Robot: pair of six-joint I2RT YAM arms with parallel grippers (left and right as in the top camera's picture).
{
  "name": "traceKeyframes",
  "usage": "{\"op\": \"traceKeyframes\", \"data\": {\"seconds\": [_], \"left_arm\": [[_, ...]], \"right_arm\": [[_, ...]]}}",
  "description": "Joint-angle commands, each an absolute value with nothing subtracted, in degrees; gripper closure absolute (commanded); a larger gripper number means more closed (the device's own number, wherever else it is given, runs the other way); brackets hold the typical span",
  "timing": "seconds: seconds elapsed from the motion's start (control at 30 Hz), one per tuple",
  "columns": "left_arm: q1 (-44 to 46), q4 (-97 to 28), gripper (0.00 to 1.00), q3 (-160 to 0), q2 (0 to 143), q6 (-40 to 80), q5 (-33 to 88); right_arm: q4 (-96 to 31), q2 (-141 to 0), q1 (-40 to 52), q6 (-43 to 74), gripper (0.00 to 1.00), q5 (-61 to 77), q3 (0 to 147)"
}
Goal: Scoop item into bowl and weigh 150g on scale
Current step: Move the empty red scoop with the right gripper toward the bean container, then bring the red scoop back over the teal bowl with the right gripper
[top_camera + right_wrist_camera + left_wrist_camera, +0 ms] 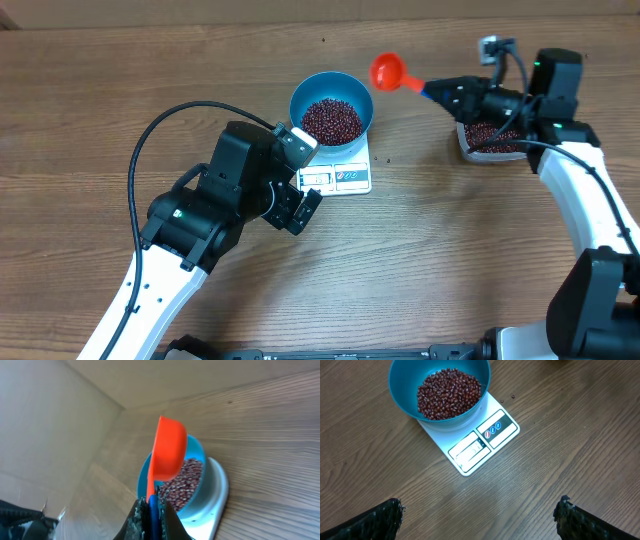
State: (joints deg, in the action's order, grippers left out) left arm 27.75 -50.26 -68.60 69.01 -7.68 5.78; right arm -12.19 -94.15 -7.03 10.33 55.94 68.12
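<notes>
The blue bowl (300, 98) stands on the white scale (345, 178) and holds a heap of dark red beans (331, 120). My right gripper (447, 93) is shut on the blue handle of an orange scoop (388, 71), whose cup hangs just right of the bowl's rim, with no beans showing in it. In the right wrist view the scoop (167, 450) stands in front of the bowl (197, 452) and scale (218, 491). My left gripper (292, 212) is open and empty, just below and left of the scale. Its view shows bowl (400, 387), beans (449, 392) and scale (485, 440) ahead.
A clear plastic tub (470, 152) with more beans sits under my right arm at the right. A few stray beans (512, 396) lie on the wood beside the scale. A black cable (160, 130) loops over the left arm.
</notes>
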Motion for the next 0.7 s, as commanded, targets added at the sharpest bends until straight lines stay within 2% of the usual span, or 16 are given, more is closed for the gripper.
{"op": "traceKeyframes", "data": {"seconds": [0.0, 0.3, 0.5, 0.67], "left_arm": [[27.55, -50.37, 0.00, -68.62, 69.10, -8.78, 5.80], [27.55, -50.37, 0.00, -68.62, 69.10, -8.78, 5.80], [27.55, -50.37, 0.01, -68.62, 69.10, -8.78, 5.80], [27.55, -50.37, 0.00, -68.62, 69.10, -8.78, 5.80]], "right_arm": [[-12.34, -94.30, -11.20, 10.66, 0.96, 57.08, 68.66], [-15.68, -94.30, -17.39, 8.25, 0.96, 57.12, 68.66], [-15.73, -94.30, -12.93, 8.32, 0.96, 56.64, 68.66], [-15.16, -94.30, -4.93, 8.32, 0.96, 49.01, 68.66]]}}
